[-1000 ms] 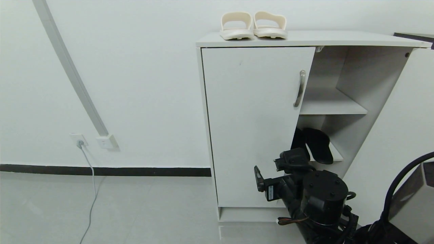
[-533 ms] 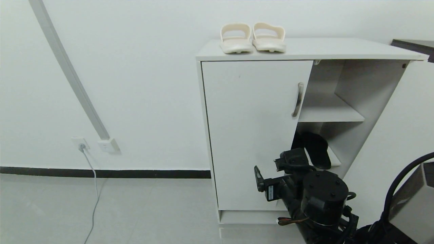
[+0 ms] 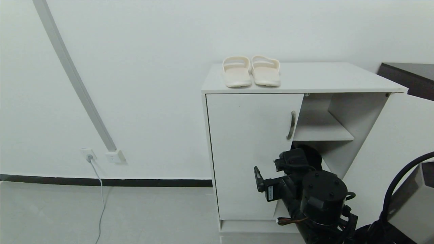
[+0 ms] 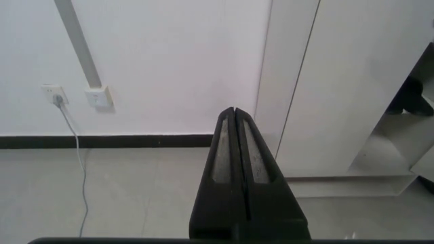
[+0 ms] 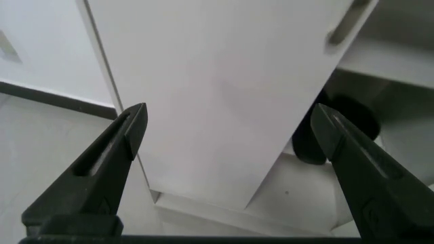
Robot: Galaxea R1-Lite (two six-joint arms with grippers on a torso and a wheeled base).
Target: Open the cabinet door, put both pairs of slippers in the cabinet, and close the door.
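In the head view, the white two-door wooden cabinet [image 3: 322, 78] has its right door [image 3: 390, 152] swung wide, so the shelves can be reached. A pair of cream open-toed plastic slippers [image 3: 237, 72] sits on the cabinet's top, not yet stowed. A pair of black slippers [image 3: 314, 155] lies on a lower shelf inside, so I judge the stowing half done.

In the left wrist view, the left claw [image 4: 234, 120] is clenched on nothing, low before the cabinet, probably parked out of the way.

In the right wrist view, the right claw [image 5: 229, 112] is spread wide and empty, facing the cabinet's shut left door [image 5: 217, 81], probably free for the cream pair.
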